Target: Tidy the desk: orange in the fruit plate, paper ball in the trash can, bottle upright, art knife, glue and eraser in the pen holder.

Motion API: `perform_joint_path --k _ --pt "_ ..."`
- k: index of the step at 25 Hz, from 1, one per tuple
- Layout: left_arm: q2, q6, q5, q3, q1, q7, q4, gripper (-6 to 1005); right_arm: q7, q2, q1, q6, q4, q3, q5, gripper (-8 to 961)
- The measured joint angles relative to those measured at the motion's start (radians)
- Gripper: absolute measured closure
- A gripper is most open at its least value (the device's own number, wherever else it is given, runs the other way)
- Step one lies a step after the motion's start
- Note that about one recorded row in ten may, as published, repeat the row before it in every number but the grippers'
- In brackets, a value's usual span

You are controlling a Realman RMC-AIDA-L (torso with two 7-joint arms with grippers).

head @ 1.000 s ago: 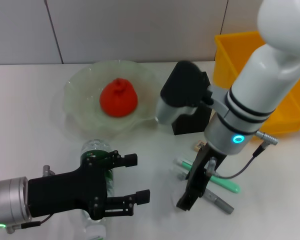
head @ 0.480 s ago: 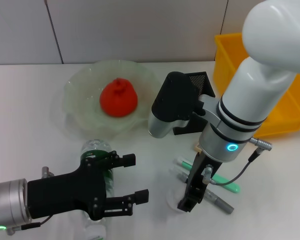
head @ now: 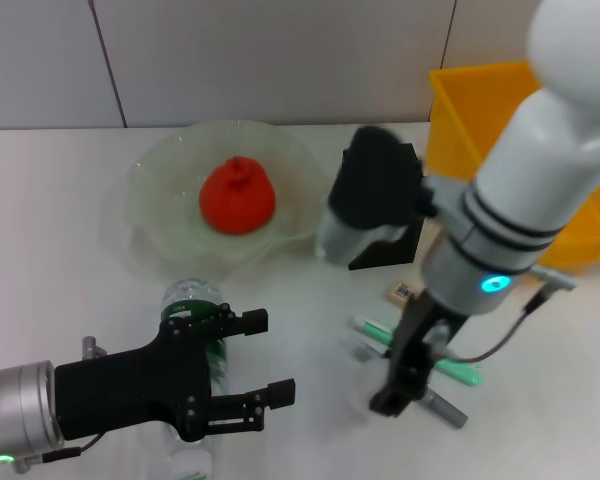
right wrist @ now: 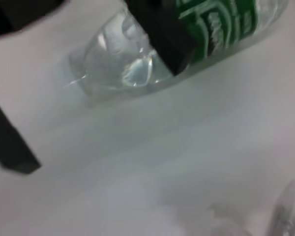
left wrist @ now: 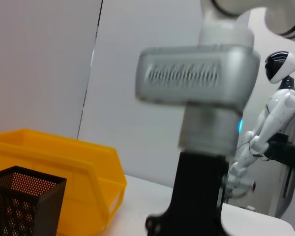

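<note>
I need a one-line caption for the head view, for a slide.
Orange sits in the fruit plate; open right gripper reaches over the lying bottle; left gripper hovers near the desk.

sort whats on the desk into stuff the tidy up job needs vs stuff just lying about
Job:
orange in the fruit plate
bottle lying under the open right gripper
eraser
pen holder
trash can

Lying about:
green-handled tool and grey pen by the left gripper
</note>
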Motion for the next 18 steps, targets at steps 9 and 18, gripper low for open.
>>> perform_joint_path --k 9,18 --pt "0.0 0.0 0.0 -0.008 -0.008 -0.001 -0.003 136 0.055 0.001 -0.15 -0.317 -0.477 0.193 -0.311 441" --pt "0.003 -0.002 0.0 -0.009 -0.025 -0.009 -0.003 135 0.077 -0.006 -0.238 -0.251 -0.625 0.303 -0.474 443"
